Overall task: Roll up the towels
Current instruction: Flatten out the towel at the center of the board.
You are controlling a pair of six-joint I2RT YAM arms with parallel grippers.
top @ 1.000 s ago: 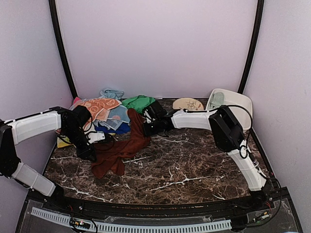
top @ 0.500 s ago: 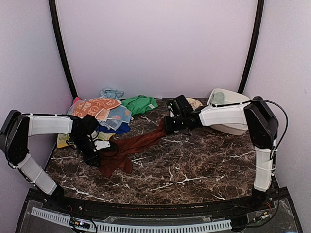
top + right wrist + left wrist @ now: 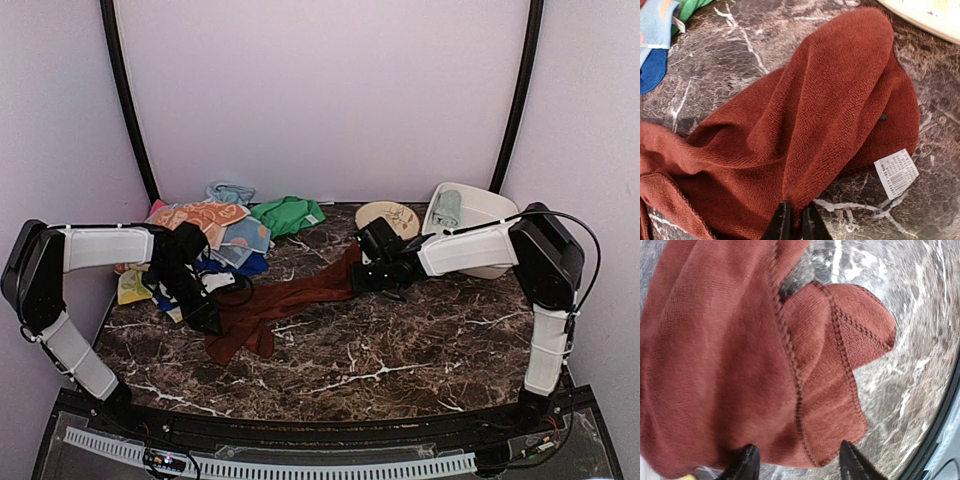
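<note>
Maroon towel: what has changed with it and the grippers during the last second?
The right gripper, pinching the maroon towel, pulled its end to the right, so the bunched cloth now lies stretched across the table. The left gripper stayed near the other end, jaws apart. The pile of coloured towels and the white basin did not move.

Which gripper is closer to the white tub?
Right. The right gripper sits left of the white tub, on the maroon towel; the left gripper is across the table, over the towel's other end.
</note>
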